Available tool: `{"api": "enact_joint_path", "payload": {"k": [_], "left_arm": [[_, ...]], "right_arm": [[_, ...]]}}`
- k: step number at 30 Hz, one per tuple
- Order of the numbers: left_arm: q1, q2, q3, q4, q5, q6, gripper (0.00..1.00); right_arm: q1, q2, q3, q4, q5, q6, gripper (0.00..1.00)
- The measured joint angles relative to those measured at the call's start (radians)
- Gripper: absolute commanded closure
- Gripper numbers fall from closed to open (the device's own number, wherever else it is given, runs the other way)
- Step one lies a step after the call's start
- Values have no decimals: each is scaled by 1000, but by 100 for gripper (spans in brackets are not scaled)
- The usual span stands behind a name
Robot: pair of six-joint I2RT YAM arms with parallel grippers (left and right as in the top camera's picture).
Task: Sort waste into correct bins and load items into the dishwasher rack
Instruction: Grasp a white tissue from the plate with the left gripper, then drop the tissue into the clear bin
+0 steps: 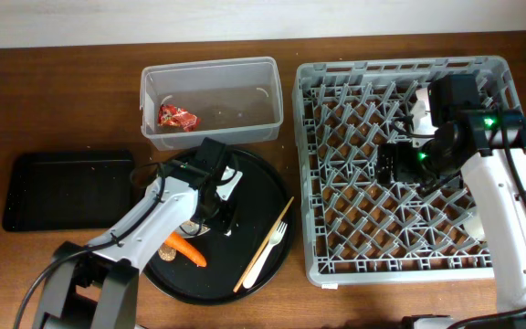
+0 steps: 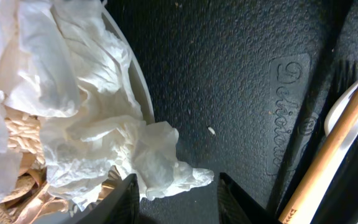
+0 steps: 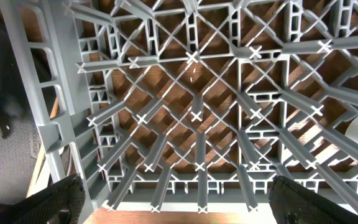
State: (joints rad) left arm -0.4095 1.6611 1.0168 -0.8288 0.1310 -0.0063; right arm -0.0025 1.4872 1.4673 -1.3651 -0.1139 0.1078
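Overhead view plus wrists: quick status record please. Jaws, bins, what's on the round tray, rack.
left jaws: open, tip of white tissue between them
right jaws: open, empty, above dishwasher rack
white dish: tissues over beige food scraps
clear tub: red wrapper inside
shallow black tray: nothing seen in it
round tray: also carrot, chopstick, fork
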Motion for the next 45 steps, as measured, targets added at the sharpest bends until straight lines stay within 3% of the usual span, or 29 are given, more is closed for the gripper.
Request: {"api": "enact_joint_path", "payload": {"k": [5,6,7,11,13,19,23,28,34,35,36,37,39,42,45], "left_arm": [[0,0,-1,48,0,-2,60],[0,0,-1,52,0,-2,65],[0,0,-1,52,0,-2,78],[0,0,-1,52,0,-2,89],[0,0,-1,52,0,-2,99],[0,0,10,5,0,-2,100],[0,-117,186,-34,-32,-2,100],[7,-170,253,257,-232,-2,100],[143,56,257,642,-289,-2,100],[159,93,257,676,-287,-2,90],[173,120,257,695,-281,-2,39],[185,141,257,706,-270,-2,13],[188,147,257,707,-262,-2,1],[187,127,267,608,-243,-2,0],[185,-35,286,285,-208,-2,1]], "right_arm": [[0,0,0,-4,0,0,2],[0,0,0,-5,0,0,2],[0,0,0,-5,0,0,2],[0,0,0,-5,0,0,2],[0,0,0,-6,0,1,1],[0,0,0,-7,0,0,1],[0,0,0,-8,0,0,2],[0,0,-1,-10,0,0,2],[0,-2,-4,-14,0,0,2],[0,-2,-5,-13,0,0,2],[0,-2,-5,-12,0,0,2],[0,-2,-5,-11,0,0,2],[0,-2,-5,-11,0,0,2],[0,-2,-5,-11,0,0,2],[0,-2,-5,-11,0,0,2]]}}
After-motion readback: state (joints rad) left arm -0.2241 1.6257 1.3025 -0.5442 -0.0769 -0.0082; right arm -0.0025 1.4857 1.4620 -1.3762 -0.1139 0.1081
